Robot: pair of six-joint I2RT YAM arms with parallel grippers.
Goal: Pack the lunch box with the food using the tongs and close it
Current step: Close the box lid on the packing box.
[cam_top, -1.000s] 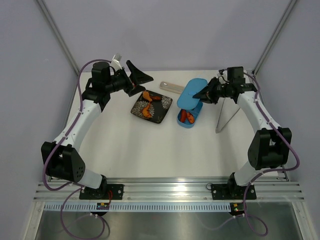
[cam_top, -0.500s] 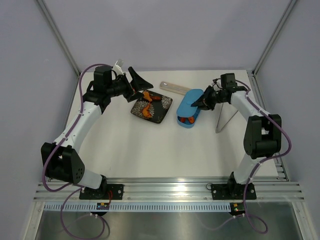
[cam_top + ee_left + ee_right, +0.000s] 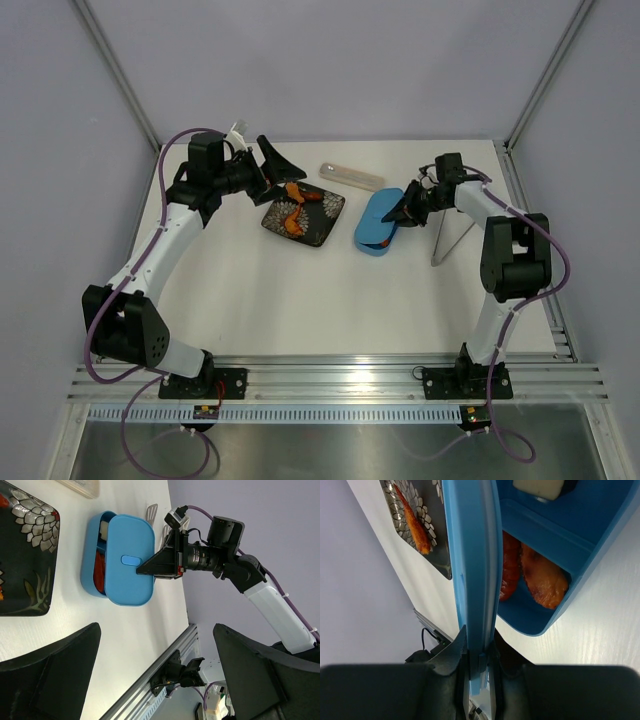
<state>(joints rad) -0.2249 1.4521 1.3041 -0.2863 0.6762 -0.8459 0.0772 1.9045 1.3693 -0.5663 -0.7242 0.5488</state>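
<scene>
The light-blue lunch box point(image 3: 371, 247) stands right of the plate. Its lid point(image 3: 378, 217) lies tilted over it, and my right gripper point(image 3: 404, 209) is shut on the lid's far-right edge. In the right wrist view the lid point(image 3: 472, 565) runs edge-on between my fingers; beside it the box point(image 3: 590, 535) holds two orange-red food pieces point(image 3: 542, 580) and a pale block point(image 3: 538, 486). More orange food point(image 3: 292, 222) lies on the black plate point(image 3: 320, 236). The silver tongs point(image 3: 448, 238) rest on the table right of the box. My left gripper point(image 3: 278, 168) hovers open over the plate's far-left corner.
A long translucent case point(image 3: 351, 176) lies behind the plate and box. The left wrist view shows the lid point(image 3: 127, 560), the right gripper point(image 3: 150, 569) and the plate point(image 3: 25, 580). Grey walls and corner posts ring the table; the arms' rail runs along the near edge.
My right gripper has brought the lid down from above the box until it lies over it. The left arm has barely moved.
</scene>
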